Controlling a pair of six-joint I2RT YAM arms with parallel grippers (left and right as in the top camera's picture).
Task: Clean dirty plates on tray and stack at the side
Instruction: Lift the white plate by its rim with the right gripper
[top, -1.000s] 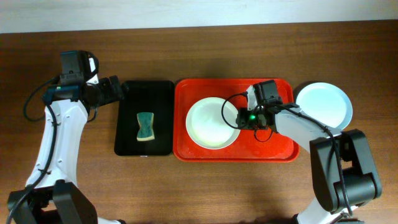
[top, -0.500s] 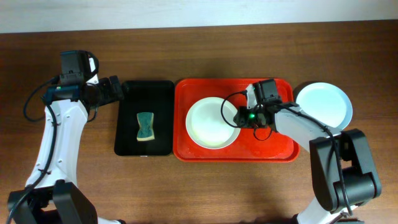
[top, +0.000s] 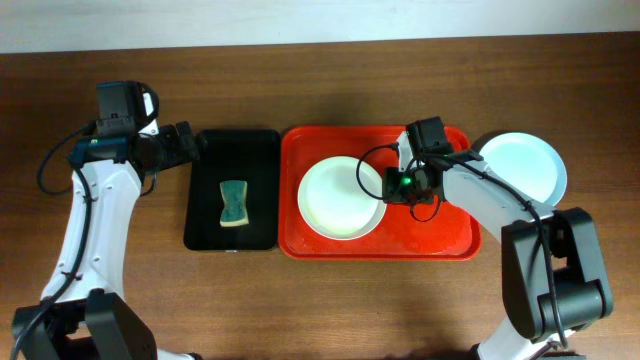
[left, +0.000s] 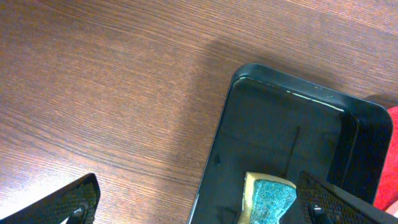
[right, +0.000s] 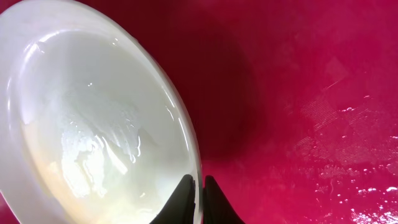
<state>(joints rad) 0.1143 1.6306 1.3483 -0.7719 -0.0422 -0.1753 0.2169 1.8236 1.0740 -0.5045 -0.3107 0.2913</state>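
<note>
Right gripper pinches the rim of the pale green round plate inside the red rectangular plastic tray, seemingly to lift it out; left gripper, beyond the tray's left, stands spread, empty.

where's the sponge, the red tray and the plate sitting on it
sponge (top: 233, 204), overhead view, middle of its teal top
red tray (top: 422, 238), overhead view, bare floor right of the plate
plate on the tray (top: 335, 200), overhead view, its centre

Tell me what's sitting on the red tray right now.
One plate lies on the tray, with the right fingers closed on its rim. The bare red floor shows wet streaks. Whatever is under the plate is hidden.
</note>
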